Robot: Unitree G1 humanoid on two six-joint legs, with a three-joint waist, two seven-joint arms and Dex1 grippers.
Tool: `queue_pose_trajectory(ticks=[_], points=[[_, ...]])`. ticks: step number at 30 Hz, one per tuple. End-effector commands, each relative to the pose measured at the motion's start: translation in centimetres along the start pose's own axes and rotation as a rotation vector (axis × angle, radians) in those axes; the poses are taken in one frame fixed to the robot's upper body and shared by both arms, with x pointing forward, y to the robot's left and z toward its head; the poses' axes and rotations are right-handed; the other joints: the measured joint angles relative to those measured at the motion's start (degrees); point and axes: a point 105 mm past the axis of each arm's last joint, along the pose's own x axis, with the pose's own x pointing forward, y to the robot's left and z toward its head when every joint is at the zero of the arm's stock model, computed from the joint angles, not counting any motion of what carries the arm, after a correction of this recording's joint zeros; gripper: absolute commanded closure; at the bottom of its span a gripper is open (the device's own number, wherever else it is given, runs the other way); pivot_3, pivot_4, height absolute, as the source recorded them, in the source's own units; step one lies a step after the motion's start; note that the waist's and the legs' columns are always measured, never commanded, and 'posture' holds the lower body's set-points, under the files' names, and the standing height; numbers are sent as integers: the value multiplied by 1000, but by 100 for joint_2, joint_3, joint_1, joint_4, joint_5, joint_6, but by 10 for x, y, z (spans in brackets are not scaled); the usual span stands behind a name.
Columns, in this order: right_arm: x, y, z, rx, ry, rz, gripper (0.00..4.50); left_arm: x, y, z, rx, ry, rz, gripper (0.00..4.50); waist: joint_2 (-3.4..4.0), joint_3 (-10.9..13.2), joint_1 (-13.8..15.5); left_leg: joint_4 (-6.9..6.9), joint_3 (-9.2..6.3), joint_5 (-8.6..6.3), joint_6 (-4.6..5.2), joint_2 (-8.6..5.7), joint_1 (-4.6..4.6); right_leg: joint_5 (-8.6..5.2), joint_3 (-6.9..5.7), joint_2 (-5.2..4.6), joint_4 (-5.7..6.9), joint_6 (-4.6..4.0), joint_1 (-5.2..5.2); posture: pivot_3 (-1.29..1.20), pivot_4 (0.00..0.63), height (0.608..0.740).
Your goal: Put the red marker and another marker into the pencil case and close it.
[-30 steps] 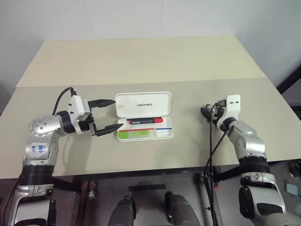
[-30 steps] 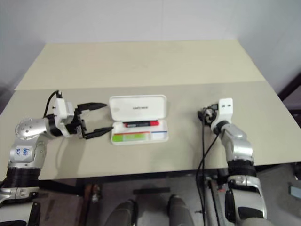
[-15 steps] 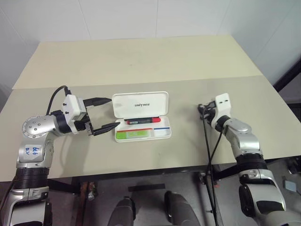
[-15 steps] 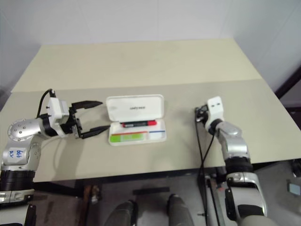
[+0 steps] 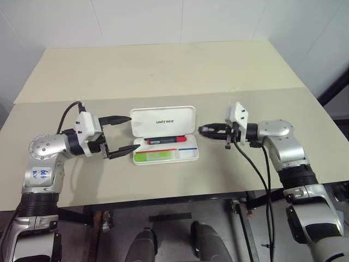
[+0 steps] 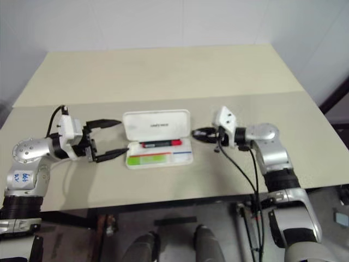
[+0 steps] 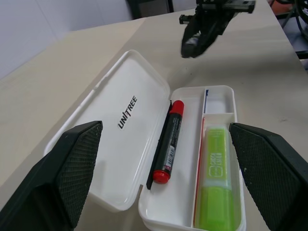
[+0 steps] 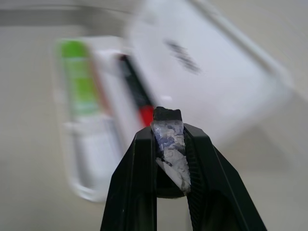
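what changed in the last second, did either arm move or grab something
The right pincer swung in from the table's right side toward the pencil case and turned to point at its right end; its fingers are closed on a small whitish-blue object. It stops short of the case. The left pincer stayed open by the case's left end. The lid is still up, with the red marker and green highlighter inside.

A flat, pale beige tabletop spreads beneath the left claw and right claw. Its straight seam runs just beyond both claws, and a plain white wall rises well past them.
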Motion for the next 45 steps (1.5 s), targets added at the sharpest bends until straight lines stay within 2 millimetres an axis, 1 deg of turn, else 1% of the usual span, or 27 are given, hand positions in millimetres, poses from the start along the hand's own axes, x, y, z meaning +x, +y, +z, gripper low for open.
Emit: queue_pose_trajectory(ticks=[1,6,13,17,21,23,27,28,29,30,31,32,33,35,37,40,43,45], points=[[9,9,3,-35,0,104,4098,0,2,5,28,-11,2,0,0,0,18,1,0,0,0,-1,-1,0,0,-1,0,0,0,0,150,740],[17,9,1,-19,2,145,4098,-6,-5,1,14,7,-4,0,2,1,66,2,1,0,0,-2,-1,0,1,-5,1,0,-1,0,150,740],[23,12,-7,-15,22,172,4098,-8,-5,0,12,10,7,0,2,1,97,0,-1,-1,-2,-1,-2,-1,-1,-6,0,-3,-3,0,150,740],[27,6,-7,-15,27,164,4098,-7,-6,-1,12,11,5,0,3,1,97,1,-1,-1,-3,-3,-1,-1,-1,-7,1,-3,-3,0,150,740],[29,8,-14,-8,53,177,4098,-7,-4,0,17,10,9,0,2,1,95,-1,-1,-1,-3,-2,-1,-2,-3,-6,1,-3,-3,0,150,740],[29,6,-15,-29,55,159,3348,-7,-4,-1,17,10,10,0,2,1,95,-2,-1,-1,-4,-2,-2,-2,-3,-7,-2,-3,-3,0,150,740],[29,6,-14,-19,46,166,2062,-7,-3,-1,19,9,12,0,3,2,93,-2,0,-1,-4,-2,-2,-2,-2,-7,-1,-3,-4,0,150,740],[28,6,-14,-23,45,169,1644,-7,-3,-1,20,9,14,0,3,2,93,-2,0,-1,-4,-2,-1,-2,-2,-6,-1,-3,-4,0,150,740],[28,5,-13,-28,41,160,1354,-7,-3,-1,21,9,14,0,3,2,93,-2,0,-1,-4,-2,-1,-2,-2,-6,-1,-3,-4,0,150,740],[27,4,-11,-28,35,159,923,-7,-2,-1,22,7,14,0,3,2,93,-2,0,-1,-4,-2,-1,-2,-2,-6,0,-3,-4,0,150,740],[27,3,-9,-29,29,155,629,-6,-2,-1,24,6,15,0,3,2,94,-1,0,-1,-4,-2,-1,-2,-2,-6,0,-3,-3,0,150,740],[26,2,-7,-34,22,150,218,-6,-2,-1,24,4,16,0,3,2,94,-1,0,-1,-4,-2,-1,-2,-2,-6,0,-3,-3,0,150,740],[26,1,-6,-38,18,148,32,-6,-1,0,25,3,17,0,3,2,94,-1,0,-1,-4,-2,-1,-2,-2,-6,0,-3,-3,0,150,740],[24,-1,-1,-49,2,127,32,-5,-1,0,26,-2,19,0,3,2,94,-1,0,-1,-4,-2,-1,-2,-2,-6,0,-3,-3,0,150,740],[17,-5,6,-53,-34,96,32,-4,0,0,25,-4,25,0,4,2,95,-1,-1,-1,-4,-2,-1,-2,-2,-7,0,-3,-4,0,150,740],[6,-3,11,-50,-61,82,32,-4,-1,0,20,-8,28,0,4,2,102,-2,-2,-1,-4,-2,-2,-2,-3,-7,-1,-3,-4,0,150,740],[-15,6,15,-39,-92,64,32,-6,-3,-1,7,-13,16,0,3,2,135,-3,-12,-2,-6,-2,-5,-3,-13,-9,-6,-5,-1,0,150,740],[-28,12,17,-30,-99,50,0,-7,-5,-1,-14,-24,5,411,4,2,146,-2,-14,-2,-5,-3,-11,-3,-16,-11,-11,-5,-2,0,150,740]])
